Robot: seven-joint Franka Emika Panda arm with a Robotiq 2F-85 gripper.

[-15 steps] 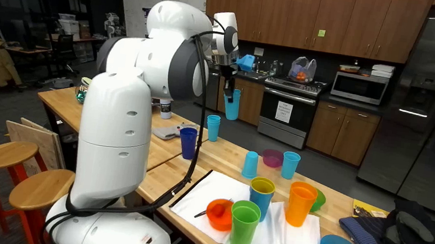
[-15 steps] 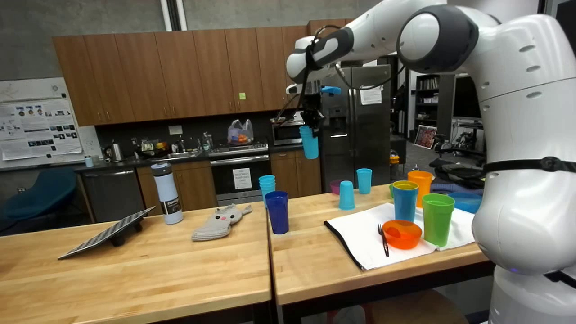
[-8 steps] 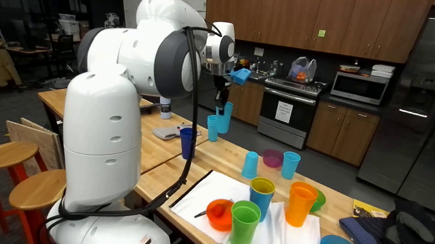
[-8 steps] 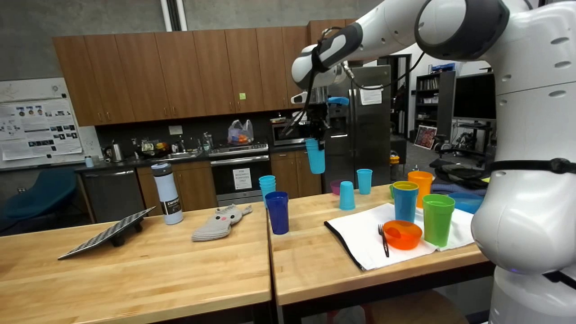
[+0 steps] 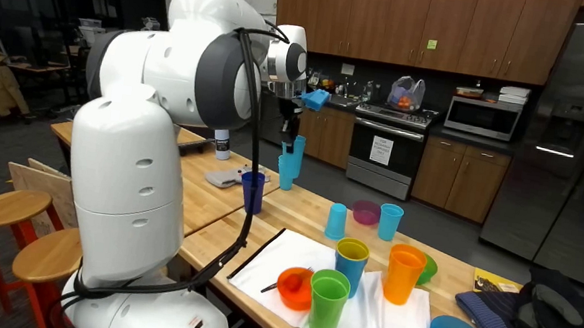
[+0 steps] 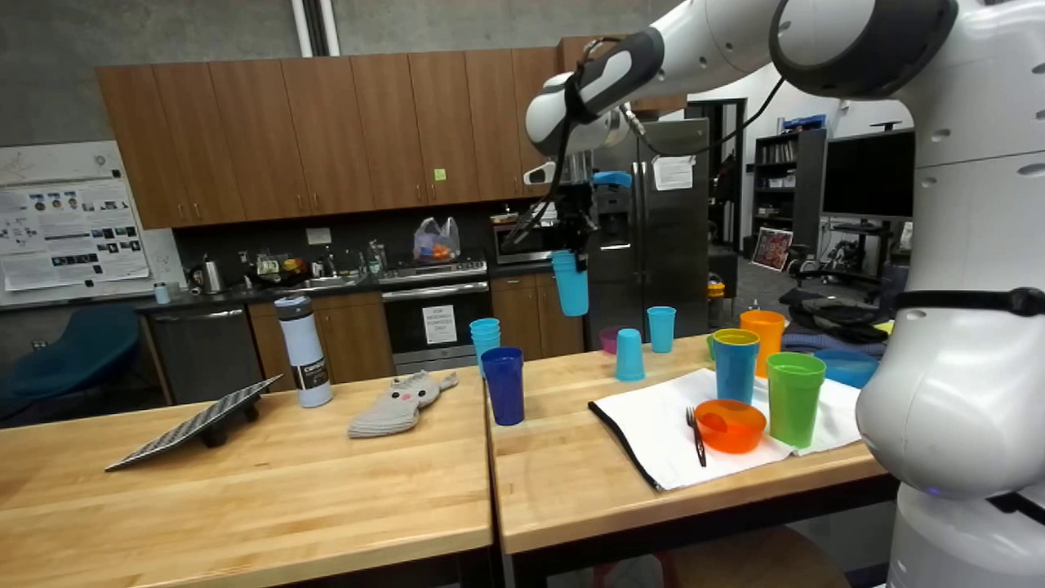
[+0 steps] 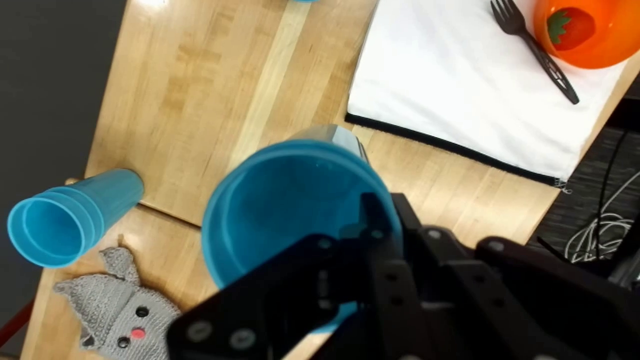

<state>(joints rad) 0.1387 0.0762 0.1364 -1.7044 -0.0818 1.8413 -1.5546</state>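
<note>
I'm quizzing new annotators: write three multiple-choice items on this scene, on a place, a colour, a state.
1. Where is the fork? A) on the white cloth; B) on the stove; C) inside the green cup.
2. What colour is the bowl beside it? A) purple; B) green; C) orange.
3. The pincer is: A) wide open; B) gripping a light-blue cup; C) shut on nothing.
1 A: it lies there in the wrist view. 2 C: orange in every view. 3 B: the cup hangs from its jaws.

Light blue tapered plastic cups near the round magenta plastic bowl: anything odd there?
Yes: one light blue tapered plastic cup stands upside down, narrow base up, while the other cup near the round magenta plastic bowl stands mouth up.
</note>
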